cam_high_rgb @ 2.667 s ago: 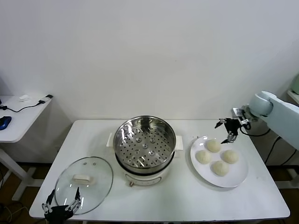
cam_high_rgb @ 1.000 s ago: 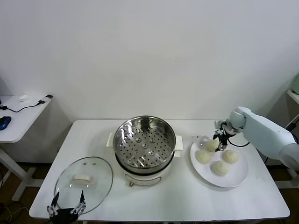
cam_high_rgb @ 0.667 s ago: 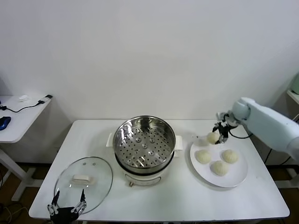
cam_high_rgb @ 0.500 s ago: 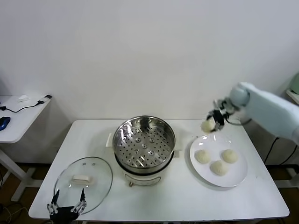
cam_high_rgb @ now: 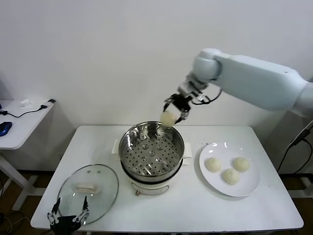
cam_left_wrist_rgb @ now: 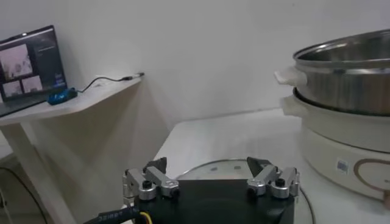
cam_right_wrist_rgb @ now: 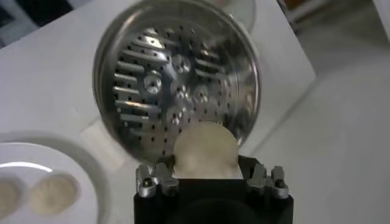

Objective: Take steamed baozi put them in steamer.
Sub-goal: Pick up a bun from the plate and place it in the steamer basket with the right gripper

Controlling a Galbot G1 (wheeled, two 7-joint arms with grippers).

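**Bun carried over to the steamer**

Since half a second earlier, the right hand (cam_high_rgb: 175, 108) had swung left from above the white plate (cam_high_rgb: 249, 187), pinching one steamed baozi (cam_high_rgb: 168, 118) over the steamer (cam_high_rgb: 151, 149)'s far rim. Judged best: centre it over the perforated tray (cam_right_wrist_rgb: 170, 91), lower, then release. Three buns remained plated. Left hand (cam_left_wrist_rgb: 210, 182) waited spread near the glass lid (cam_high_rgb: 88, 191). No writing was legible.

Count: four smooth cream-white dough buns — one in my right hand (cam_high_rgb: 176, 108), bun (cam_high_rgb: 168, 118), and three on the one flat white plate (cam_high_rgb: 247, 186): (cam_high_rgb: 212, 164), (cam_high_rgb: 240, 163), (cam_high_rgb: 230, 176). One shiny stainless-steel steamer pot (cam_high_rgb: 151, 147). One round glass lid (cam_high_rgb: 88, 193).
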